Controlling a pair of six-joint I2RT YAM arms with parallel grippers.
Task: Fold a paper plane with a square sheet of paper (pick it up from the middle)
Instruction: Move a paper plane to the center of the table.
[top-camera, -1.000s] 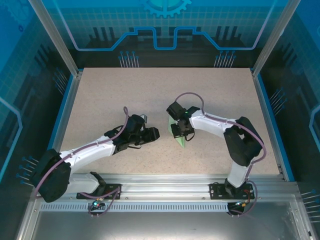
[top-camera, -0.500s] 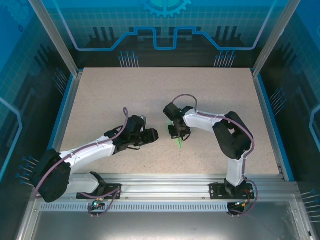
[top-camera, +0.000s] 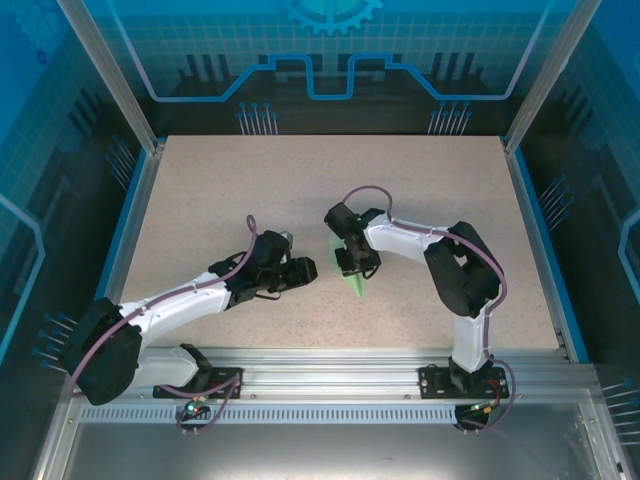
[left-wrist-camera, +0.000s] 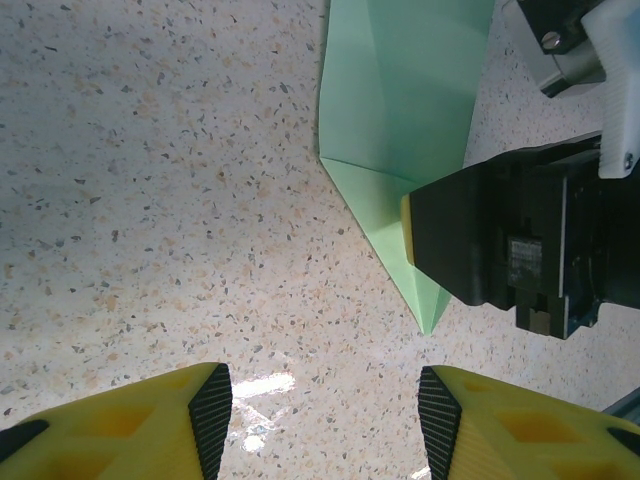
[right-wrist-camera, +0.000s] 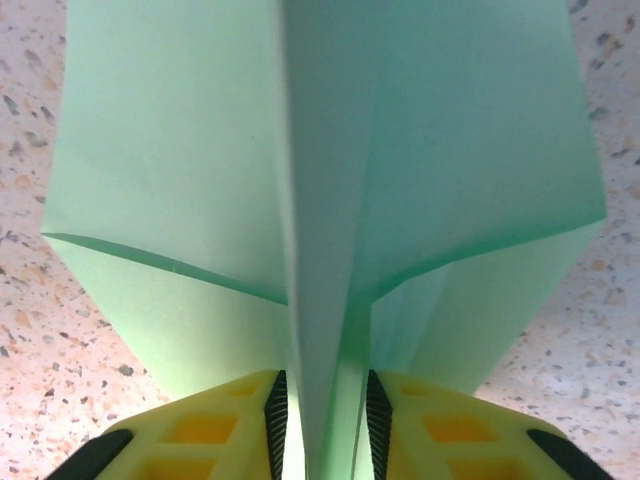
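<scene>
You are working over a speckled beige table (top-camera: 220, 190) walled in by blue-lit panels. From the top camera, the right gripper (top-camera: 357, 264) stands at mid-table over the pale mint-green paper plane (top-camera: 361, 284), a narrow folded dart whose tip points toward the near edge. The left gripper (top-camera: 305, 268) hovers just beside it, apart from the paper, probably placed to help with a fold. In the left wrist view, the left gripper (left-wrist-camera: 325, 405) has its yellow fingers (left-wrist-camera: 205, 410) spread wide over bare table. The paper plane (left-wrist-camera: 400, 100) lies ahead, with one black finger (left-wrist-camera: 460, 240) of the right gripper against its edge. In the right wrist view, the right gripper (right-wrist-camera: 322, 405) has its pads (right-wrist-camera: 275, 400) parting around the paper plane's (right-wrist-camera: 180, 150) raised centre crease. The wings spread to either side, so I judge a middle grip keeps them even.
</scene>
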